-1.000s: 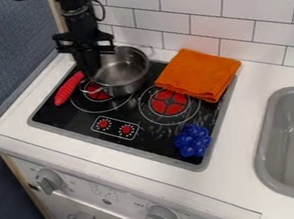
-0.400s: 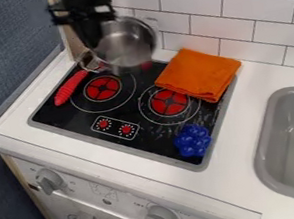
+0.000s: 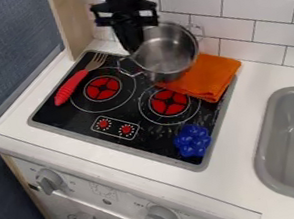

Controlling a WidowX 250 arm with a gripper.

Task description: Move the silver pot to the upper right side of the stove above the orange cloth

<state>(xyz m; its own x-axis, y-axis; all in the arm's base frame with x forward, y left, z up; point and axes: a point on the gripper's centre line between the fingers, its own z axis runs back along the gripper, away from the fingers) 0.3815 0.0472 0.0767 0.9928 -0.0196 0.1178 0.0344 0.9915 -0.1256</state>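
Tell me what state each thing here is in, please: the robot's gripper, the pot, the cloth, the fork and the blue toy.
Gripper: closed on the pot's side.
Pot: held up off the stove, with nothing visible inside.
Cloth: folded, on the stove's back right corner, partly hidden by the pot.
Fork: lying down, prongs toward the wall.
Blue toy: resting at the stove's front right.

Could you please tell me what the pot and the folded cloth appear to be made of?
The round silver pot looks like polished metal, probably stainless steel, given its grey sheen and bright highlights. The folded orange fabric cloth seems matte and soft, perhaps microfibre or terry.
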